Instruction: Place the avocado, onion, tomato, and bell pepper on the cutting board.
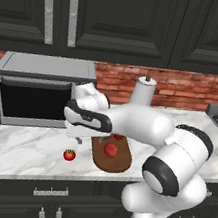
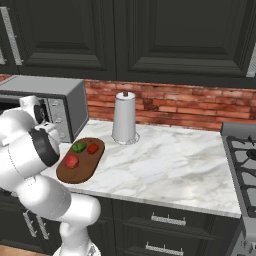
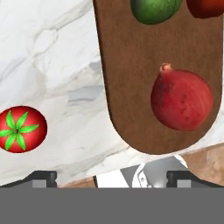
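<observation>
Avocado, onion and pepper sit on the cutting board (tomato beside it).

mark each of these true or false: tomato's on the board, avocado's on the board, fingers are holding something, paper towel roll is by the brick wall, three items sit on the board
1. The tomato is on the cutting board: false. It lies on the marble counter beside the board.
2. The avocado is on the board: true.
3. The gripper fingers are holding something: false. They stand open and empty.
4. The paper towel roll stands near the brick wall: true.
5. Three items sit on the board: true.
</observation>
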Tool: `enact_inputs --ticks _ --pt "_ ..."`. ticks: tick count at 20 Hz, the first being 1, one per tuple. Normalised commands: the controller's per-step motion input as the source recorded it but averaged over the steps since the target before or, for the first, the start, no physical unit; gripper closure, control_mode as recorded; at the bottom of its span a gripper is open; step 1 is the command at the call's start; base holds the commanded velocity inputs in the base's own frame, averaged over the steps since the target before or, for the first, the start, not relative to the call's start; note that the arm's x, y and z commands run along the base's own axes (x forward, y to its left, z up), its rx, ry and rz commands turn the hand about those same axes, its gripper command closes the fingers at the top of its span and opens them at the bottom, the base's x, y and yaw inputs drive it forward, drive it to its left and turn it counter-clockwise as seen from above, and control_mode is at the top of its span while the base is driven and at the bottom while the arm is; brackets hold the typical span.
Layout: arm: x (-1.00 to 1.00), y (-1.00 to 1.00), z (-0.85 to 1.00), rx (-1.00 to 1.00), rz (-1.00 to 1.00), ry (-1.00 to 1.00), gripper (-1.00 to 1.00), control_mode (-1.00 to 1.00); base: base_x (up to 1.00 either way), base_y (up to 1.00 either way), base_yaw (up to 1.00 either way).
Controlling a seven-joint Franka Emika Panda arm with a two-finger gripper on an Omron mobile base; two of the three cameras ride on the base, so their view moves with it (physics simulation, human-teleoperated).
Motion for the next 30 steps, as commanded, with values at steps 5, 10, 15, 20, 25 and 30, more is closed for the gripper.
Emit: enact_inputs --ticks 5,10,15,20,25,30 --pt "-0.09 0.3 -0.01 0.02 0.02 -0.02 -1.0 -1.0 0.0 0.0 0.0" --pt "-0.24 0.05 -0.04 0.0 0.11 -0.05 -1.0 -1.0 0.0 0.0 0.0" --pt "-0.01 0.16 -0.08 0.0 0.12 -0.01 -1.0 -1.0 0.0 0.0 0.0" --pt "0.03 0.32 -0.18 0.0 0.12 0.0 -1.0 -1.0 0.0 0.0 0.0" --pt "0.12 0.26 -0.2 0.0 0.12 0.0 -1.0 -1.0 0.0 0.0 0.0" --pt "0.24 0.12 -0.2 0.0 0.1 -0.02 -1.0 -1.0 0.0 0.0 0.0"
